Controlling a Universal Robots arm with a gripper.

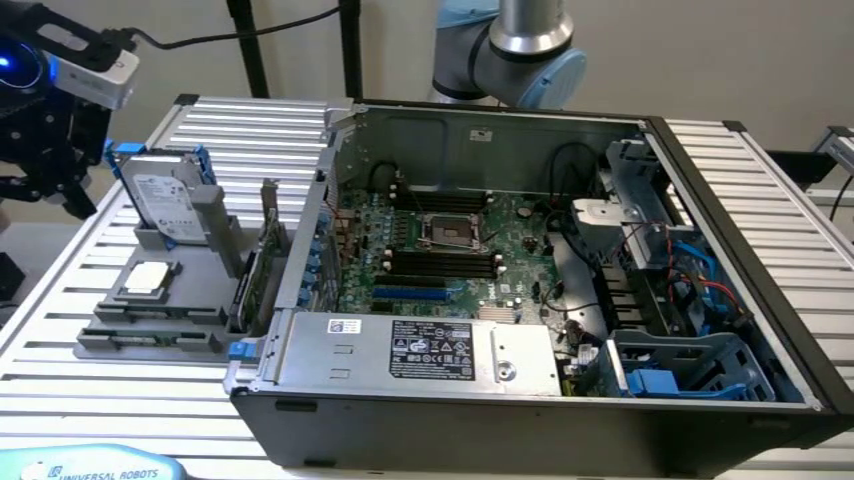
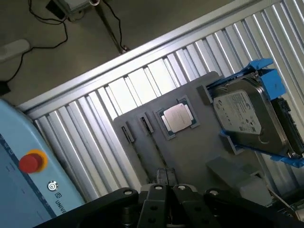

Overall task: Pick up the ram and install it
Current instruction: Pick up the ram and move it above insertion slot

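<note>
At the exterior view's far left the tool (image 1: 47, 182) hangs above the slatted surface (image 1: 80, 400); its fingers are together. It holds nothing and is well apart from the ram. Below it sits a gray holder (image 1: 200, 322). The ram (image 1: 144, 341) lies on edge in a groove along the holder's near step, outside the computer case. Just behind it on the holder is a processor chip (image 1: 147, 280), and farther back a hard drive (image 1: 167, 200) leans in a blue caddy. An expansion card (image 1: 267, 262) stands upright at the holder's right edge, beside the open computer case (image 1: 534, 432). Inside the case lies the motherboard (image 1: 514, 225) with its black slots (image 1: 441, 262), and nearer, a silver power supply (image 1: 414, 350).
</note>
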